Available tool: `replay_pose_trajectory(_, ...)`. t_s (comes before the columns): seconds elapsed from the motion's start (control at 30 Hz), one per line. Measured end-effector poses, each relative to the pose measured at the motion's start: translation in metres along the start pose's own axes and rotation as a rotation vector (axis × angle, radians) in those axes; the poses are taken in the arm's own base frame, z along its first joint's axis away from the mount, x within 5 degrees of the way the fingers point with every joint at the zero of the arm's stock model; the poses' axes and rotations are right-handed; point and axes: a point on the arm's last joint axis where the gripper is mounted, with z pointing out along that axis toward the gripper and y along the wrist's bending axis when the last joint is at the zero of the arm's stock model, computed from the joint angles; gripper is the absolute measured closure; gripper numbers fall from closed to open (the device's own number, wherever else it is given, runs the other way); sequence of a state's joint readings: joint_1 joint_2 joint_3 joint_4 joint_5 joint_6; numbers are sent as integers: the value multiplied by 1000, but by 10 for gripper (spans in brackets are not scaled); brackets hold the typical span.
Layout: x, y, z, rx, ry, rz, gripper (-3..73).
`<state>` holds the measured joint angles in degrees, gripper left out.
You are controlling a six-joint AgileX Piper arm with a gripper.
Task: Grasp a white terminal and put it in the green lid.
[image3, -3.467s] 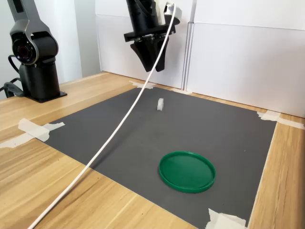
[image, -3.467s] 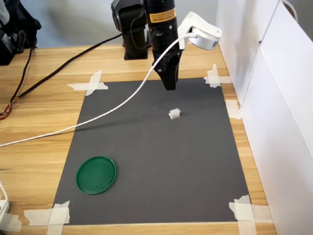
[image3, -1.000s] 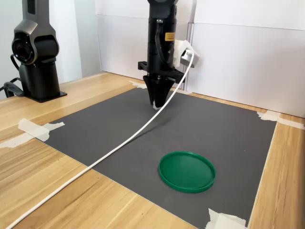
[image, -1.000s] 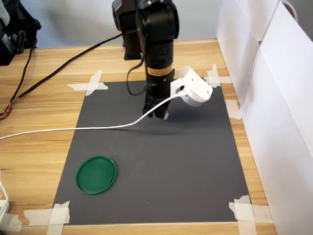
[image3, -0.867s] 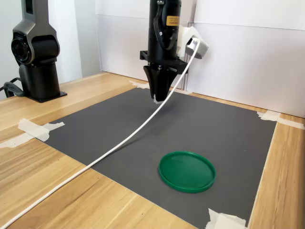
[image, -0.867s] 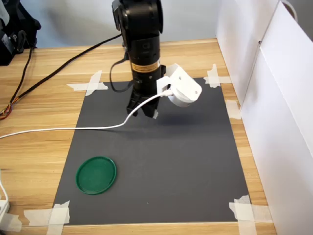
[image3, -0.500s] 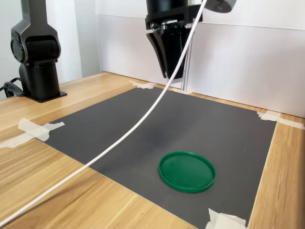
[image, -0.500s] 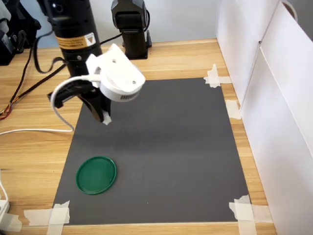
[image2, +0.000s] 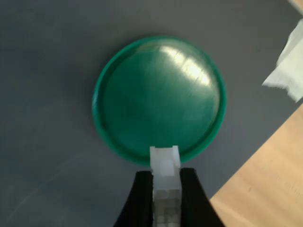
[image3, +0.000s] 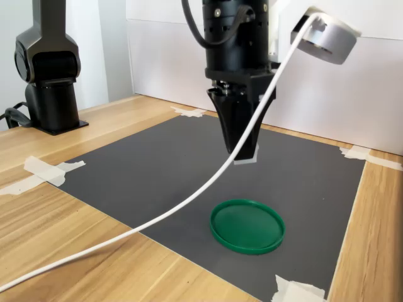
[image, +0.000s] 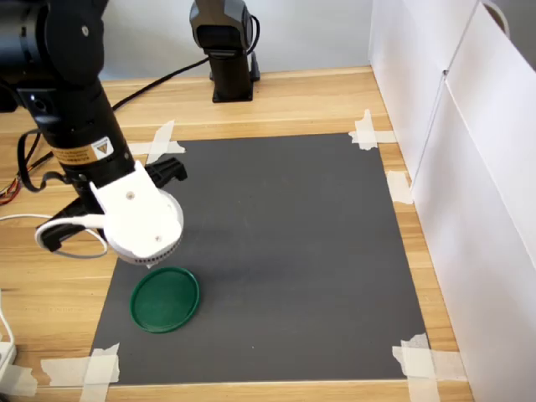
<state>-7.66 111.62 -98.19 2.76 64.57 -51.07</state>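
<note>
1. Our black pincer (image2: 166, 198) is clamped on the tiny white ridged plastic terminal (image2: 164, 163), which sticks out past its tips
2. We hold the terminal in the air above the flat round dark green plastic lid (image3: 246, 226), over its rim in the wrist view
3. The lid lies on the dark grey mat (image: 285, 251) taped to the wooden desk (image: 318, 100)

In the first exterior view the round white camera housing (image: 136, 224) hides the gripper from us. In the wrist view the terminal (image2: 164, 182) runs off the frame, and we can perhaps make out ridges through blur.
</note>
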Motion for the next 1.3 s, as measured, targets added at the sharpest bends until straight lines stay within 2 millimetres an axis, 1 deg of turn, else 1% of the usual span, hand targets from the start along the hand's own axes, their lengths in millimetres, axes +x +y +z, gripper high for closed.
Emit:
replay_pose_trajectory(0.07,-2,-3,9,11,-11,3,612)
replay_pose_trajectory(0.23,-5,-8,23,31,-24,3,612)
replay_pose_trajectory(0.33,-4,-8,39,5,0,4,612)
replay_pose_trajectory(0.5,-2,-7,61,-30,35,4,612)
replay_pose_trajectory(0.7,-1,-7,73,-50,54,3,612)
replay_pose_trajectory(0.8,0,-7,75,-53,57,3,612)
replay_pose_trajectory(0.87,0,-7,75,-53,57,3,598)
replay_pose_trajectory(0.93,-1,-6,75,-57,53,7,557)
replay_pose_trajectory(1.0,-1,-6,75,-61,46,13,491)
replay_pose_trajectory(1.07,-2,-5,74,-65,35,20,403)
replay_pose_trajectory(1.1,-3,-5,72,-66,25,30,338)
replay_pose_trajectory(1.17,-4,-5,70,-62,13,37,263)
replay_pose_trajectory(1.23,-5,-6,62,-50,-1,39,196)
replay_pose_trajectory(1.27,-6,-7,54,-35,-18,43,175)
replay_pose_trajectory(1.3,-6,-7,50,-28,-26,47,170)
